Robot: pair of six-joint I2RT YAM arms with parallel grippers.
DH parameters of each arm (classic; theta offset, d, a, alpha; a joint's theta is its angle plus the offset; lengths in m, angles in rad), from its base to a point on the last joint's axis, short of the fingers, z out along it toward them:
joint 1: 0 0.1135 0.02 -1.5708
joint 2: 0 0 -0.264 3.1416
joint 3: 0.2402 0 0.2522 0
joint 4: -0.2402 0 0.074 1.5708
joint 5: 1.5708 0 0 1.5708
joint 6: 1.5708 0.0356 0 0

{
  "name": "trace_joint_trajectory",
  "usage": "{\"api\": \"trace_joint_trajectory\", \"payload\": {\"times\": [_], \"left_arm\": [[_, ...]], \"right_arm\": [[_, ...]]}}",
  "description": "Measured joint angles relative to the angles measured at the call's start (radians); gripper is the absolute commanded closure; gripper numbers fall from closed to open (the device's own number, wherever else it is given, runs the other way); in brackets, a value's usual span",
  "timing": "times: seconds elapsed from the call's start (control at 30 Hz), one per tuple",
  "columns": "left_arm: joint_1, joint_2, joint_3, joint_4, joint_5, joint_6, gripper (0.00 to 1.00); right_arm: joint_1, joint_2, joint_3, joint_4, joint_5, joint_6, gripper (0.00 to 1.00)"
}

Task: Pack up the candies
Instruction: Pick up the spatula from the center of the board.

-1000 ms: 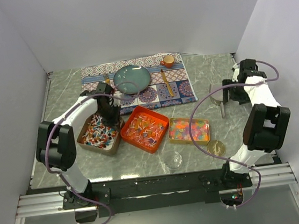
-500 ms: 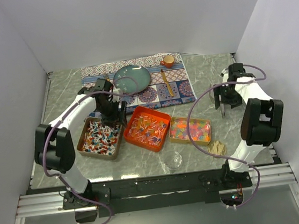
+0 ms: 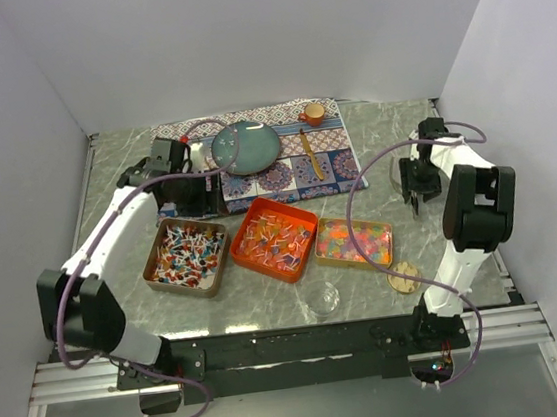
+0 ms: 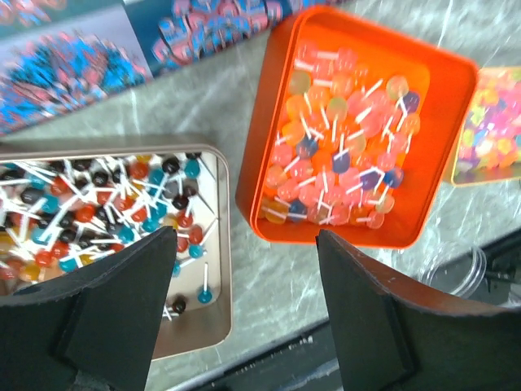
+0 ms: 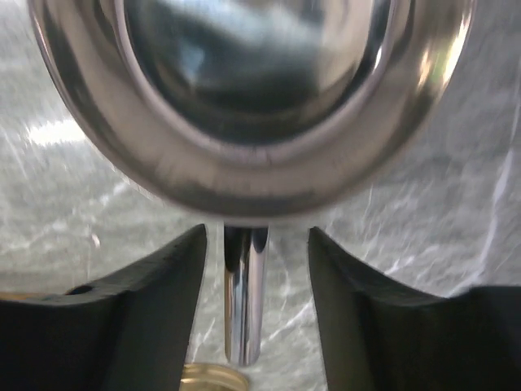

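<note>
Candies [image 3: 274, 241] in 3 trays [image 3: 287, 211] toward front edge, our left gripper [image 4: 245, 248] apart above, right gripper [image 5: 256, 244] apart astride scoop handle [image 5: 244, 309].

**Three trays, one each of the rest**

There are three trays: one brown tray [image 4: 207, 330], one orange tray [image 4: 411, 77], one yellow tray [image 3: 320, 244]. The candies [image 4: 334, 163] in them are too many to count. Around them are one plate [image 3: 246, 147], one cup [image 3: 314, 114], one placemat [image 3: 334, 167], one scoop [image 5: 244, 98], one clear jar [image 3: 322, 297] and one round lid [image 3: 403, 277].
</note>
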Motion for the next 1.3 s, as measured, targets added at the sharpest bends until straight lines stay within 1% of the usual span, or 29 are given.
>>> {"api": "trace_joint_trajectory", "payload": {"times": [0.03, 0.07, 0.13, 0.27, 0.33, 0.47, 0.6, 0.67, 0.77, 0.83, 0.87, 0.9, 0.97, 1.03, 1.17, 1.3], "left_arm": [[0.0, -0.012, -0.001, 0.006, -0.006, 0.0, 0.25], [0.0, -0.02, 0.001, 0.023, -0.011, 0.0, 0.25], [0.003, -0.013, 0.02, 0.04, -0.016, -0.001, 0.25], [0.009, 0.035, 0.07, 0.095, -0.016, -0.003, 0.25], [0.011, 0.06, 0.085, 0.125, -0.015, -0.007, 0.25], [0.013, 0.103, 0.11, 0.161, -0.005, -0.011, 0.25], [0.013, 0.121, 0.134, 0.182, 0.027, -0.01, 0.25], [0.014, 0.121, 0.141, 0.196, 0.046, -0.011, 0.25], [0.014, 0.122, 0.144, 0.225, 0.084, -0.019, 0.25], [0.014, 0.125, 0.144, 0.239, 0.115, -0.026, 0.25], [0.014, 0.126, 0.144, 0.243, 0.129, -0.027, 0.27], [0.014, 0.127, 0.144, 0.248, 0.15, -0.029, 0.28], [0.014, 0.134, 0.144, 0.261, 0.187, -0.034, 0.3], [0.014, 0.143, 0.14, 0.277, 0.222, -0.049, 0.3], [0.013, 0.156, 0.119, 0.325, 0.32, -0.092, 0.26], [-0.015, 0.171, 0.119, 0.402, 0.467, -0.142, 0.28]], "right_arm": [[0.003, 0.009, 0.01, 0.003, 0.005, 0.0, 0.66], [0.005, 0.016, 0.02, 0.005, 0.011, 0.0, 0.73], [0.006, 0.023, 0.028, 0.01, 0.018, -0.003, 0.83], [0.006, 0.023, 0.027, 0.007, 0.021, -0.016, 0.89], [0.006, 0.016, 0.017, 0.012, 0.02, -0.026, 1.0], [0.005, -0.028, -0.035, 0.013, 0.0, -0.064, 1.0], [0.001, -0.071, -0.026, -0.052, -0.045, -0.146, 1.0], [-0.001, -0.124, -0.015, -0.098, -0.076, -0.233, 1.0], [-0.002, -0.257, 0.0, -0.163, -0.124, -0.409, 1.0], [0.0, -0.361, 0.024, -0.226, -0.166, -0.566, 1.0], [0.001, -0.423, 0.038, -0.266, -0.188, -0.654, 1.0], [0.007, -0.456, 0.045, -0.287, -0.197, -0.705, 1.0], [0.042, -0.567, 0.057, -0.366, -0.196, -0.868, 1.0], [0.106, -0.661, 0.055, -0.451, -0.197, -0.964, 1.0], [0.25, -0.803, 0.014, -0.542, -0.193, -1.006, 1.0], [0.365, -0.818, -0.007, -0.6, -0.19, -1.001, 1.0]]}}
